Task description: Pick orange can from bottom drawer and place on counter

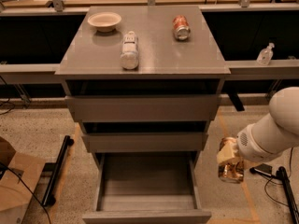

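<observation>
My gripper (230, 162) is shut on the orange can (230, 168), a shiny bronze can held upright in the air to the right of the cabinet, outside the drawer. The white arm (273, 132) comes in from the right. The bottom drawer (147, 204) is pulled open with a bare grey floor. The counter (159, 50) is the glossy grey top of the cabinet, higher up and to the left of the can.
On the counter lie a white plastic bottle (129, 50), a red-and-white can (181, 27) and a beige bowl (104, 20). The two upper drawers (142, 108) are shut. A cardboard box (16, 185) is at lower left, cables and a stand (280, 181) at lower right.
</observation>
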{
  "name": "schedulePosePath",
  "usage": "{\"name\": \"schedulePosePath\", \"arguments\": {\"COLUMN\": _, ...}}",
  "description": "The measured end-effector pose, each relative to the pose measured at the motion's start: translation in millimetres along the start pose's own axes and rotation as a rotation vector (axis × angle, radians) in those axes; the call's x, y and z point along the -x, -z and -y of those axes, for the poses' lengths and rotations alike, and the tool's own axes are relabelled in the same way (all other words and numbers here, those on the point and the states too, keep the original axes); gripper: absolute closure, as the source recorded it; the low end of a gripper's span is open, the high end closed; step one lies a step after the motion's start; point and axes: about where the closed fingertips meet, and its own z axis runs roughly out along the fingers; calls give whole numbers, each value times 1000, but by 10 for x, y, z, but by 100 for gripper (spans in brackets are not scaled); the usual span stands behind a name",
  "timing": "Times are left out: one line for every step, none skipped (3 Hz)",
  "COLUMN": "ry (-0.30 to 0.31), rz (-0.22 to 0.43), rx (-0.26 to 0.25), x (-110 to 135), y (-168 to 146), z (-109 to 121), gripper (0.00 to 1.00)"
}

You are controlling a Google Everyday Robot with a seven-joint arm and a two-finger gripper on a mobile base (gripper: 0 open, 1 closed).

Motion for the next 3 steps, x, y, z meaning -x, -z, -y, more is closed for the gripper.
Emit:
{"name": "schedulePosePath", "arguments": {"ry": 1, "rz": -2, "rx": 0, "x": 0, "y": -9, "z": -4, "gripper": 100}}
{"name": "schedulePosePath", "arguments": {"ry": -20, "rz": 23, "rx": 22, "x": 160, "y": 62, "z": -1, "gripper": 100}}
{"name": "schedulePosePath", "arguments": {"ry": -14, "rz": 91, "rx": 24, "x": 496, "y": 370, "z": -26, "gripper": 100}}
